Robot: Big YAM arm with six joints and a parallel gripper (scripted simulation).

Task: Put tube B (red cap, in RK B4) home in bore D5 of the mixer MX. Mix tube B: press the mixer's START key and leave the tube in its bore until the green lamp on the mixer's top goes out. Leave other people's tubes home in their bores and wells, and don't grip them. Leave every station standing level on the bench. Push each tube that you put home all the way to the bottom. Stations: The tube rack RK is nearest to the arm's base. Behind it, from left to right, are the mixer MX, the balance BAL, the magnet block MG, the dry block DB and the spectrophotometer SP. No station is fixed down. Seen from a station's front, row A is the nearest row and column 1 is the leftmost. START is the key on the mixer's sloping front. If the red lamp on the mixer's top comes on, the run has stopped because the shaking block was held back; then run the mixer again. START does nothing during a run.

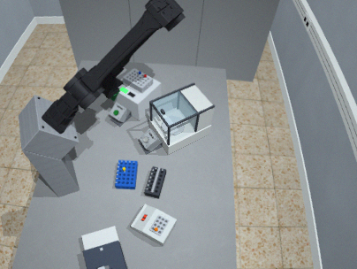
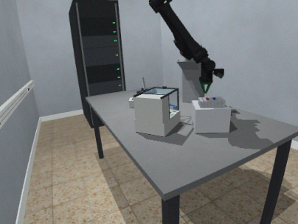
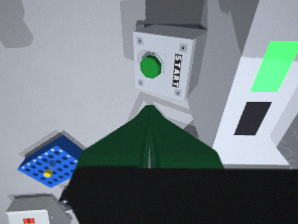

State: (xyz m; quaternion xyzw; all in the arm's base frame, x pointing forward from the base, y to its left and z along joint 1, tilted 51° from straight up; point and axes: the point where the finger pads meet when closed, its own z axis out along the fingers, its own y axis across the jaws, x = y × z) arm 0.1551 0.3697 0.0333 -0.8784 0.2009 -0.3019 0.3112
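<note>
The mixer MX (image 1: 137, 86) stands at the back left of the bench. Tube B with the red cap (image 1: 145, 76) sits in the mixer's block beside a blue-capped tube (image 1: 140, 73); both also show in the exterior view, the red cap (image 2: 213, 99) next to the blue cap (image 2: 207, 99). The green lamp (image 1: 125, 90) on the mixer's top is lit, and it shows in the wrist view (image 3: 274, 66) above a dark lamp (image 3: 252, 118). My gripper (image 3: 149, 112) (image 2: 205, 88) is shut and empty. It hangs above the mixer's front, its tips close to the green START key (image 3: 150, 67).
The blue rack RK (image 1: 126, 173) holds a yellow-capped tube (image 1: 124, 168). The glass-walled balance (image 1: 178, 117) stands right of the mixer. The black magnet block (image 1: 155, 181), the dry block (image 1: 154, 223) and the spectrophotometer (image 1: 103, 249) follow in a row.
</note>
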